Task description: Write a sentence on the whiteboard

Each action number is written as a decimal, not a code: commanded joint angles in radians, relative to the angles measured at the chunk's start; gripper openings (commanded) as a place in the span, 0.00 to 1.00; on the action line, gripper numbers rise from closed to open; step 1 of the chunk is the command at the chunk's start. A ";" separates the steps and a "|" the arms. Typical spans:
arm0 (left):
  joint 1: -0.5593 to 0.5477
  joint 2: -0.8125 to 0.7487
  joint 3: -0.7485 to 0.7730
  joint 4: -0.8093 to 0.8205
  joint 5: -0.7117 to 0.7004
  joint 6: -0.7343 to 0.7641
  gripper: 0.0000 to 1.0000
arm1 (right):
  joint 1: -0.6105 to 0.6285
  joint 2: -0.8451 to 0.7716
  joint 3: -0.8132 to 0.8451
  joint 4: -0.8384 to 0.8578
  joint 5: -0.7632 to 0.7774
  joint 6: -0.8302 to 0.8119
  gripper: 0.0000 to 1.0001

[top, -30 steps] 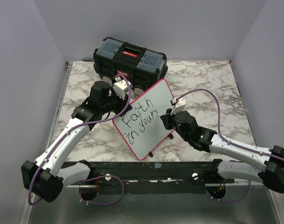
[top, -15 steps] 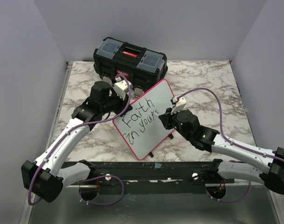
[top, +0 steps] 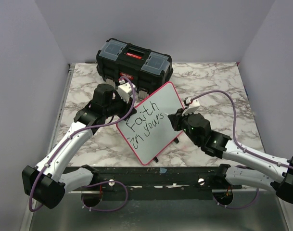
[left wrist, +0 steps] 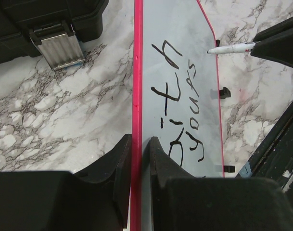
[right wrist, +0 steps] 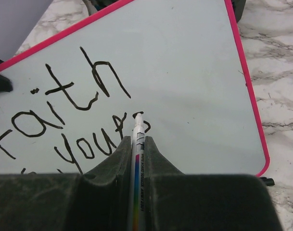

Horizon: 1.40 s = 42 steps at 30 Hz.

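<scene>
your left pincer (left wrist: 137, 144) is squeezed shut on the red rim of the whiteboard (top: 164, 98). it holds the board tilted over the marble table (top: 88, 77), just in front of the black toolbox (top: 134, 60). your right pincer (right wrist: 136, 142) is pinched tight around a marker (right wrist: 137, 129). the marker tip hovers just off the board near the end of the second line. the sentence (right wrist: 71, 103) reads "faith" on top and "in yours" under it.

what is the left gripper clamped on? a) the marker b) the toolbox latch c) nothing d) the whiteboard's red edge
d: in the left wrist view the left gripper is shut on the whiteboard, one finger on each side of its red edge.
</scene>
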 commanded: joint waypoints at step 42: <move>-0.005 -0.007 0.007 0.011 -0.013 0.056 0.00 | -0.029 0.165 0.077 0.015 0.039 -0.013 0.01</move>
